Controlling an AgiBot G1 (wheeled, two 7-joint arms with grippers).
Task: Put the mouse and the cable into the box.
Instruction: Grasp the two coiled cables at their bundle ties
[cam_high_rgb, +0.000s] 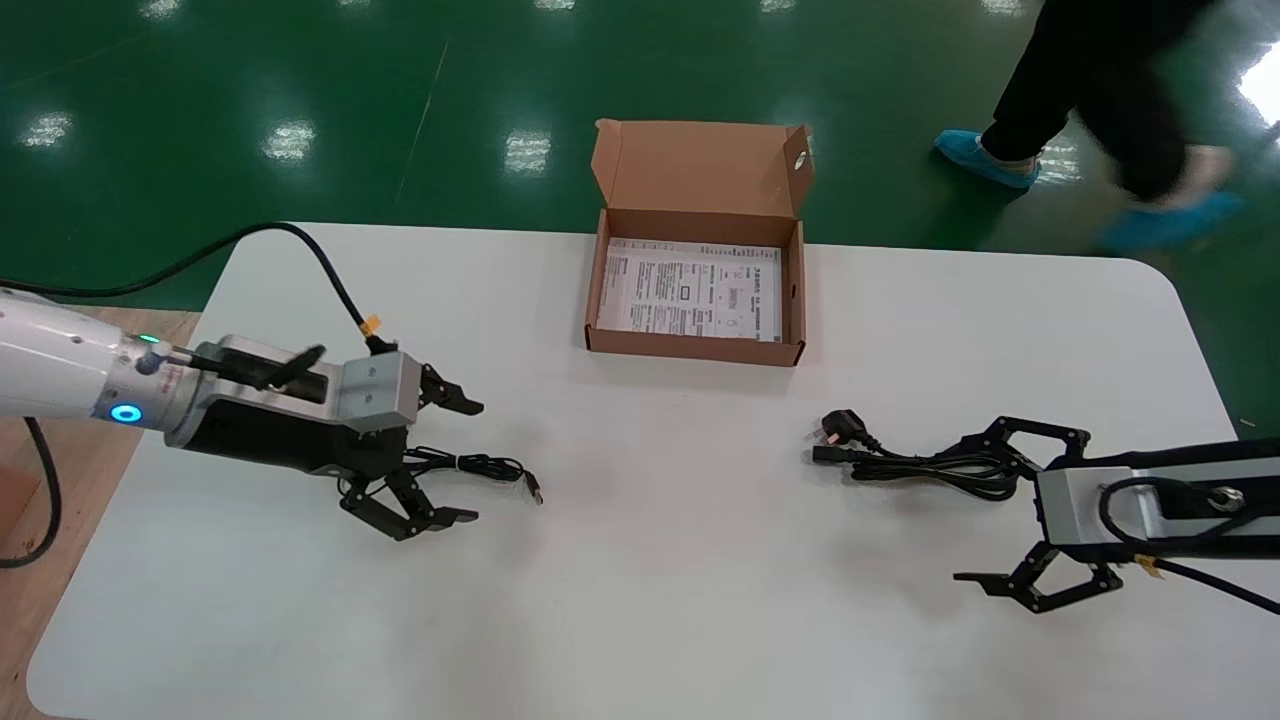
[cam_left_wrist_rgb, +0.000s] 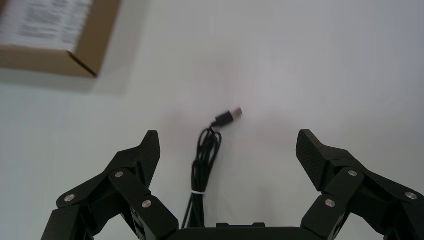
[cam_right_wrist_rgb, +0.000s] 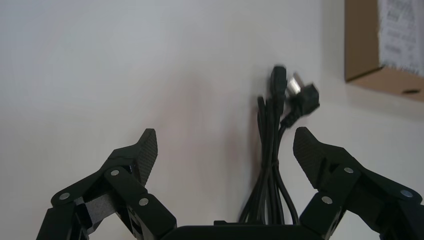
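Spread left gripper straddles thin cable, spread right gripper power cable; trailing loops may snag the 12-o'clock box.

Leaving wide bare tabletop between the left hand and right hand, reaching unobstructed to the cardboard box; walling only its far side with the raised lid.

The white left arm extends in from the left side, its black two-fingered left end effector turned sideways with fingers spread wide. The silver-wristed right arm extends in opposite, its black right end effector likewise gaping.
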